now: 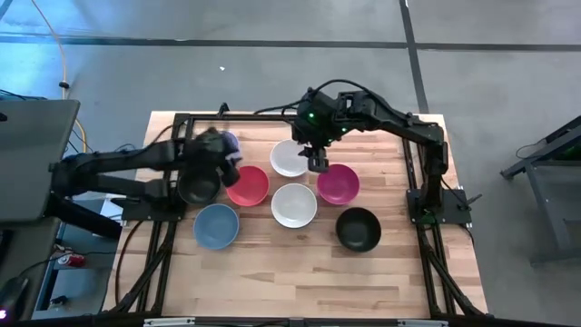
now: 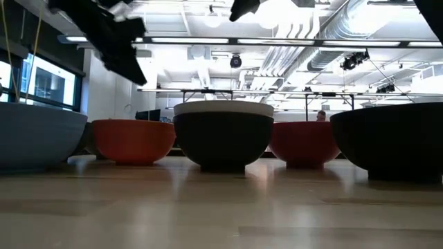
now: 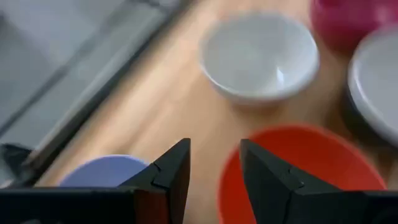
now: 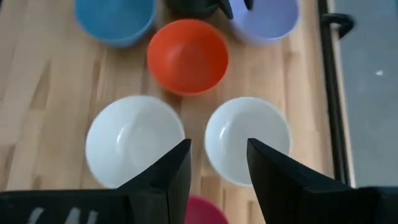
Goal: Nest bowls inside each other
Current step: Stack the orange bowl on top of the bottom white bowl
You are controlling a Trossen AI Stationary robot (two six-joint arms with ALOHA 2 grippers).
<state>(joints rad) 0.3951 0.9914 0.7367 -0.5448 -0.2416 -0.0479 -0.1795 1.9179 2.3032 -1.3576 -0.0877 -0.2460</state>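
Wooden counter [image 1: 300,259] carries separate bowls. Left gripper [image 1: 221,156], fingers apart, hovers between lavender bowl [image 4: 266,17] and red bowl [image 1: 247,185]; possibly touching neither. Right gripper [image 1: 317,162], fingers apart, hovers over a white bowl [image 1: 289,157].

Plain bowls — two white [image 1: 290,158] [image 1: 294,205], red [image 1: 248,186], magenta [image 1: 338,183], blue [image 1: 216,225], lavender, two black [image 1: 358,228].

smooth bowls on a pale wood worktop

the worktop [image 1: 300,272] is light planked wood with visible grain and a soft sheen that mirrors the bowls in the low view. the red bowl [image 4: 187,56] and the two white bowls [image 4: 135,140] [image 4: 247,139] look smooth and plain, with faint highlights inside, like plastic or glazed ware. the right gripper [image 4: 217,165] has matt black, hard-edged fingers [image 4: 163,174]. the frame [image 1: 172,127] round the worktop is dark metal.
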